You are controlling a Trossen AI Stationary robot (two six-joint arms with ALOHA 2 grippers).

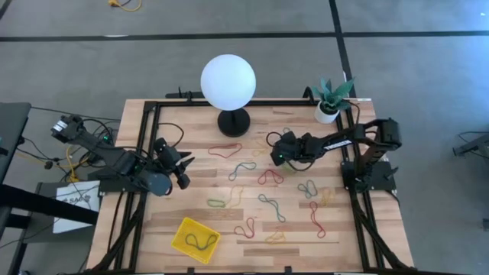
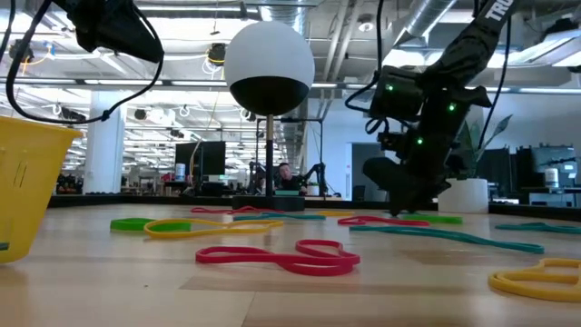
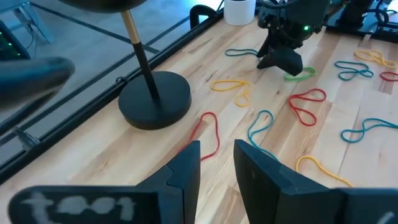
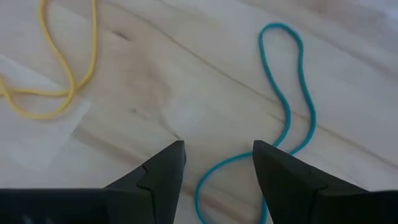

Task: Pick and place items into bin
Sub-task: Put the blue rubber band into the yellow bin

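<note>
high view: both claws [image 1: 183, 169] [image 1: 276, 151] parted, empty, bin [image 1: 180, 231] near front edge.

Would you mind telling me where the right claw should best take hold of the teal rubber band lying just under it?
Judging by the right wrist view, grip the teal band at its lower curve, which runs between the open right claw. Come straight down from above: the loop lies flat and limp on the table, so only a top pinch across one thin strand seems workable.
</note>
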